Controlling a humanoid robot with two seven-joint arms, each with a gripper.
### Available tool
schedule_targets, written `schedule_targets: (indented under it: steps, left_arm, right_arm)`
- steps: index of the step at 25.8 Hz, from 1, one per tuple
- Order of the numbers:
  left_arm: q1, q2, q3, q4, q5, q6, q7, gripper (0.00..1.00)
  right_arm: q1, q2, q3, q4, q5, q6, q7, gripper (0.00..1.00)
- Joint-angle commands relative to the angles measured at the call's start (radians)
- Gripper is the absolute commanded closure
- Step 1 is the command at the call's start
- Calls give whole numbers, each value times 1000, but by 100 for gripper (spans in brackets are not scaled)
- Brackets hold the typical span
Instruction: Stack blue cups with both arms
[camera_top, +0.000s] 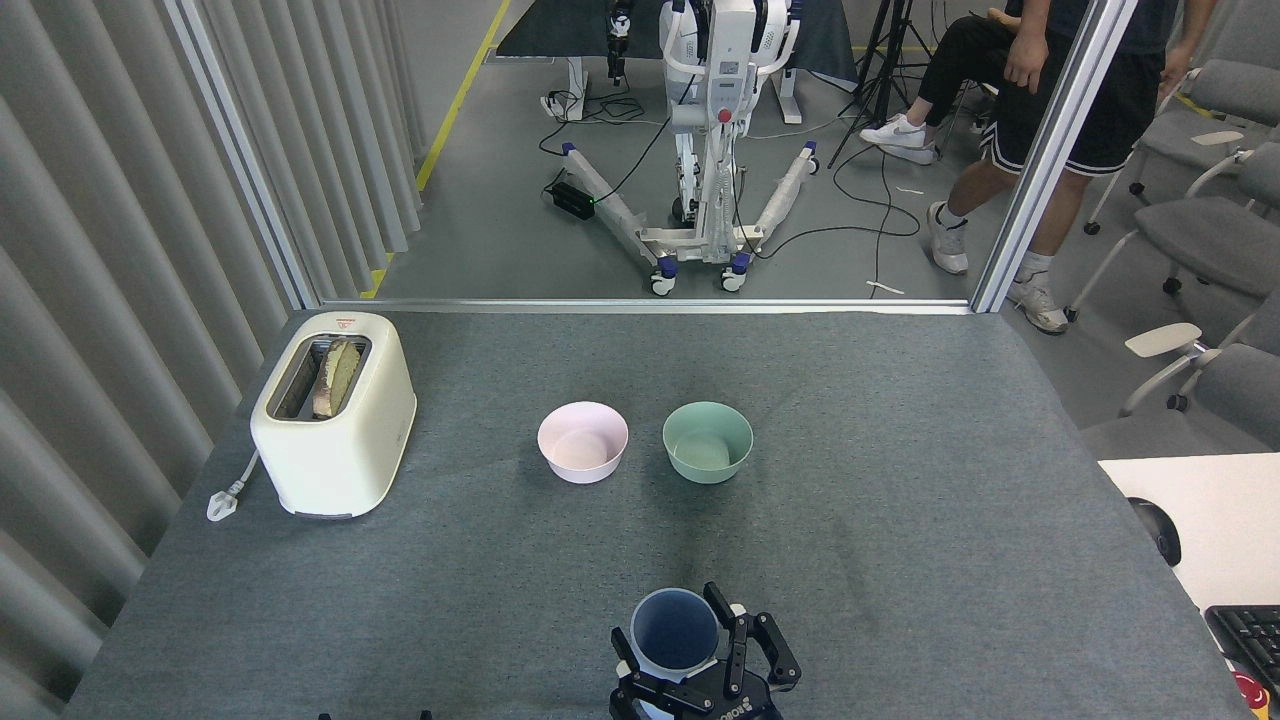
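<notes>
**Blue cup between the open fingers of a hand at the near edge of the worktop**

A pale blue cup (675, 632), tapered and handleless with a matte surface, stands upright with its open mouth facing up; the inside looks darker blue. Whether a second cup sits nested within it cannot be told from this view. It lies at the near middle edge of the grey worktop (900, 480), low in the head view.

A black hand (690, 650) with jointed open-frame fingers rises from the bottom edge and is open around the cup: its fingers are spread on either side, releasing it. White lettering shows on the wrist. Which arm this hand belongs to cannot be told with certainty; it enters right of centre. No second hand can be made out.

Farther away, at mid-worktop, a pink bowl (583, 442) and a mint-green bowl (707, 441) stand side by side, apart from each other and well apart from the cup. A cream toaster (334, 412) holding toast stands at the far left, its plug (222, 503) lying beside it. Nothing stands between the cup and the bowls.

Beyond the worktop, a white wheeled stand (712, 140) and a person (1040, 110) occupy the floor; grey chairs (1200, 220) line the right.
</notes>
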Motion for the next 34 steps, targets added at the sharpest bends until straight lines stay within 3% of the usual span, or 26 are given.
schedule_targets:
  steps: [1,7,11,14,19,27,34]
  left_arm:
    - [5,0,1,-1,-1,0,0,0]
    - [9,0,1,-2,-1,-2,0,0]
    - [1,0,1,-1,-1,-5,0,0]
    - [-6,-2,1,-4,-1,-5,-2,0]
    - [-25,0,1,-7,-1,-6,-6,0]
    - [-17,0,-2,-18,-1,-11,-6,0]
    - [-23,0,-2,-19,-1,-12,-6,0]
  right_arm:
    - [1,-1,-6,-28,-1,4,-83,1]
    - [30,-3,-180,-57,-8,23,-129,1]
    - [58,-6,-371,-9,-37,13,-124,1]
    - [116,-15,-441,27,-70,-8,-127,1]
    - [233,-16,-490,44,-122,-53,-185,1]
    - [236,-18,-491,132,-120,-54,-219,1]
    - [236,-15,-493,139,-126,-57,-247,0]
